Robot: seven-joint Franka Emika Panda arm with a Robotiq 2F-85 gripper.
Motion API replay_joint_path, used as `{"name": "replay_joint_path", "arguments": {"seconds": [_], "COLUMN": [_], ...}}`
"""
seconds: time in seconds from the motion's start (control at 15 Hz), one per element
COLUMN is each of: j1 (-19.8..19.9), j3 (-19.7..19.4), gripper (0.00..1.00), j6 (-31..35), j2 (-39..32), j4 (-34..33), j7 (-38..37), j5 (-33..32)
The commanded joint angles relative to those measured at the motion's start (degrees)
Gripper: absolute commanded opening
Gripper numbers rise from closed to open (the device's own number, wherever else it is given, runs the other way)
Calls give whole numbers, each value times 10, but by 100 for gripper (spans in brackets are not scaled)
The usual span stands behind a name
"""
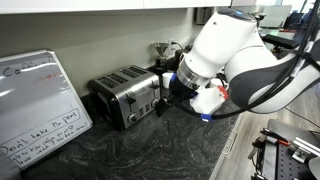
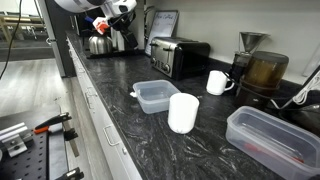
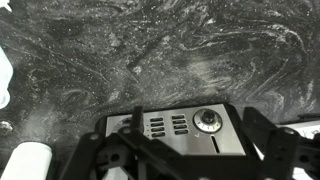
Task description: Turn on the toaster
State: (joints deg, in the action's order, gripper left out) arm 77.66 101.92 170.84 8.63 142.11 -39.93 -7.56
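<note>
Starting at the left of an exterior view, the whiteboard (image 1: 40,105) is passed. Next the toaster (image 1: 125,95) is found standing on the dark marbled counter (image 1: 150,150), with its front turned toward the arm. Just to the right of that front the claw (image 1: 166,93) is held close in, though contact cannot be made out from this angle.

More is given by the wrist view. One dark finger (image 3: 110,155) is seen at the left. The toaster's front panel is framed in the middle, with vent slits, a round knob (image 3: 208,120) and, below the knob, a narrow vertical slot (image 3: 215,146) that is taken to be a lever track. The other finger is seen at the right. The fingers are spread wide apart and nothing is gripped between them.

No control is seen being pressed or turned. The approach is therefore judged to be still under way and the switching-on itself not yet made. A lever has yet to be reached and pushed down.
</note>
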Motion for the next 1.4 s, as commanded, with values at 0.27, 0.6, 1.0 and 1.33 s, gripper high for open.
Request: {"name": "replay_joint_path", "arguments": {"seconds": [0.27,0.6,1.0,1.33], "j1": [55,146,289,419], "j3": [53,132,284,414], "gripper": [100,52,10,0], "j6": [-3,18,12,31], "j2": [-3,18,32,106], "j4": [-27,-46,-75,-134], "j7": [83,106,228,340], "j5": [3,55,174,296]}}
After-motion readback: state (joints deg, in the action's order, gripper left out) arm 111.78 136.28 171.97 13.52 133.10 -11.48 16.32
